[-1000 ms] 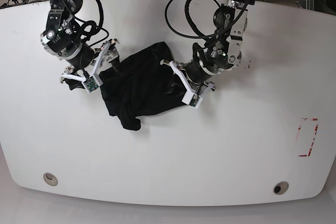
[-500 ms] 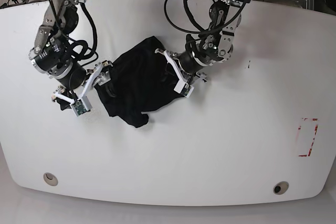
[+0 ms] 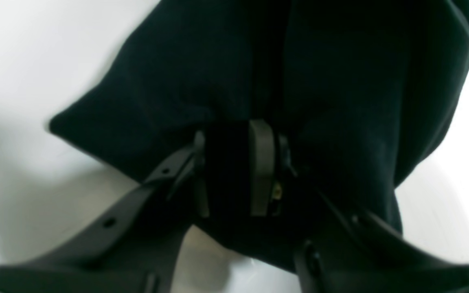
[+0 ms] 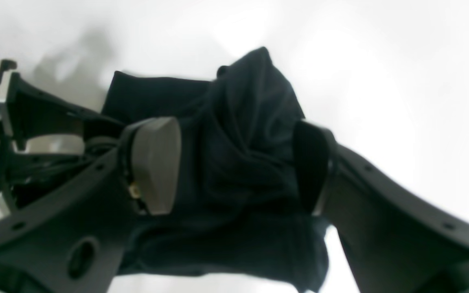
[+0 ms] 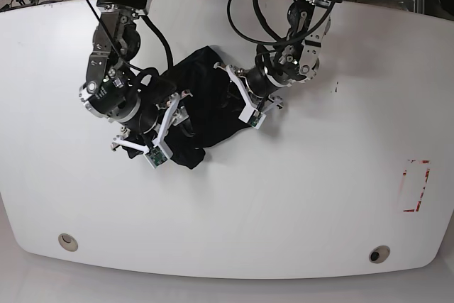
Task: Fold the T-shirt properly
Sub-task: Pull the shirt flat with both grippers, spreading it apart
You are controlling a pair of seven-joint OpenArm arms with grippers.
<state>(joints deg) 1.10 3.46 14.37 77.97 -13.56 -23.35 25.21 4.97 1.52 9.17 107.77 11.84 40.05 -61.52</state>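
Note:
The black T-shirt [image 5: 202, 97] lies bunched up in the middle of the white table [image 5: 319, 196]. My left gripper [image 5: 236, 98] is at its right edge. In the left wrist view that gripper [image 3: 230, 167] is shut on a fold of the T-shirt [image 3: 218, 61], with cloth pinched between the pads [image 3: 261, 162]. My right gripper [image 5: 157, 131] sits over the shirt's lower left part. In the right wrist view it [image 4: 234, 162] stands open, and a ridge of crumpled T-shirt [image 4: 242, 142] lies between its fingers [image 4: 155, 162].
A red-outlined rectangle [image 5: 416, 186] is marked on the table at the far right. Two round holes [image 5: 68, 241] [image 5: 379, 254] sit near the front edge. Cables [image 5: 248, 12] hang from both arms at the back.
My right arm has swung right over the shirt's lower left, and its jaws have narrowed above the cloth. The shirt is more bunched. The left gripper keeps its hold.

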